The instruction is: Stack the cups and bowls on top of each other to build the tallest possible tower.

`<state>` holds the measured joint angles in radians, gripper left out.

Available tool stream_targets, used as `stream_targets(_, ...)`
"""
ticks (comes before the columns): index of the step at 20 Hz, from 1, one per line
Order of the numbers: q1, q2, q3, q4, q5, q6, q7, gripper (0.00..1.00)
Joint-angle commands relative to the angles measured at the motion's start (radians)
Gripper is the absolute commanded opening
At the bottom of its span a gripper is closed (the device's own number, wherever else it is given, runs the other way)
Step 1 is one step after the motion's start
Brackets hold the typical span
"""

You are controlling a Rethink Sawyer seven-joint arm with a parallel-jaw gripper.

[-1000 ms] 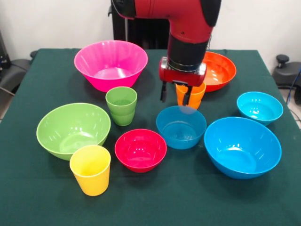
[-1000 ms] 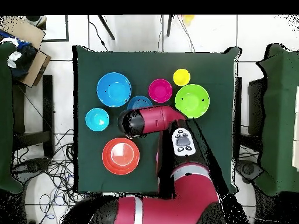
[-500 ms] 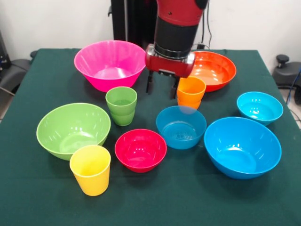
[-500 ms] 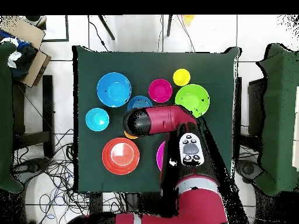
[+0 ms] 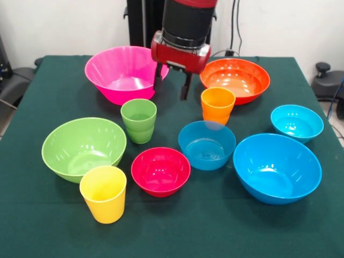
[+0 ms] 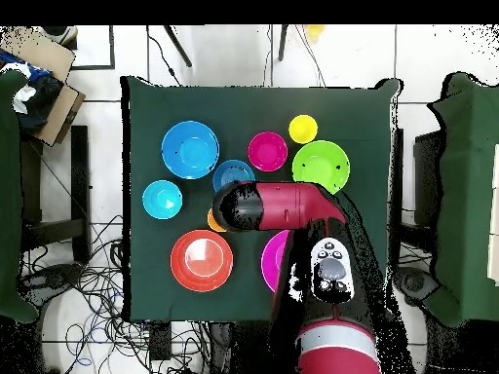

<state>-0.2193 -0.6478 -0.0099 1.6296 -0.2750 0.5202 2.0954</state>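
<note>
Front view: gripper hung above the cloth between pink bowl and orange bowl, fingers spread, nothing held. Stood upright, mouths up, long axes vertical: green cup, orange cup, yellow cup. Lay open side up: light green bowl, red bowl, small blue bowl just in front of the orange cup, large blue bowl, cyan bowl. Left bare green table along the near edge and both side edges.

Overhead view: arm covered the middle, hid the green cup and most of the orange one. Showed open cloth along the edge beyond the large blue bowl and yellow cup
</note>
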Motion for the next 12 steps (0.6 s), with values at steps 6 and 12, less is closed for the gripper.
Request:
stream_targets(6,0.047,-0.024,-0.024,0.107,0.1,-0.074,0.212,1.0)
stream_targets(12,0.051,-0.069,-0.037,0.152,0.127,-0.055,0.186,1.0)
